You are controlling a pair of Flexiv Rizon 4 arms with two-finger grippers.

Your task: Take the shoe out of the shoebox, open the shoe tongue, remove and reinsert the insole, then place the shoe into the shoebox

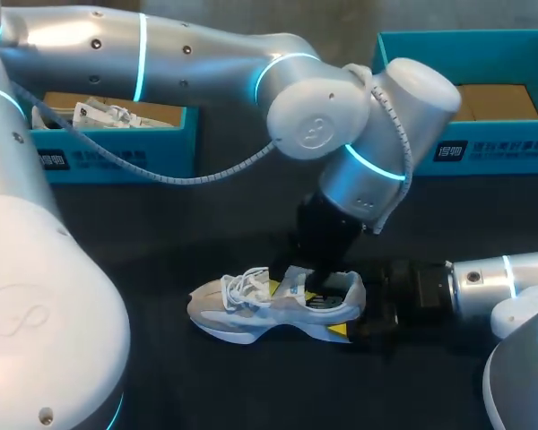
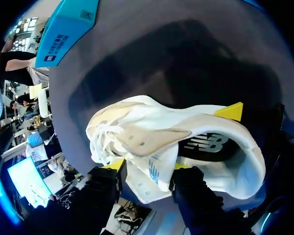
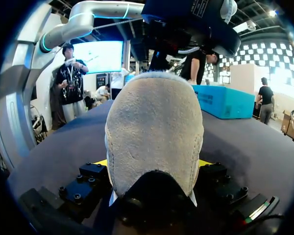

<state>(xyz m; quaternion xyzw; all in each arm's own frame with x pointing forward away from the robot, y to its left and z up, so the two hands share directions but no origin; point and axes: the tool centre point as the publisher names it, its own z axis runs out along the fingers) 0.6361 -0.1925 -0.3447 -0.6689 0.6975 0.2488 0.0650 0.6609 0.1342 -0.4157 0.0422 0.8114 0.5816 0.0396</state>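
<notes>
Sneaker heel [image 3: 154,117] nearest, clamped between my right gripper [image 3: 153,164] jaws. My left gripper [image 2: 151,166] pinches tongue [image 2: 146,182]. Risk: hard pull slips tongue, or drags heel from right grip.

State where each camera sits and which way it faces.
Head view: above and behind, looking down at the table; left arm and right arm show.
Left wrist view: on the left arm, looking down into the shoe; its pincer shows.
Right wrist view: on the right arm, facing the shoe's heel; its pincer shows.
All share the shoe.
</notes>
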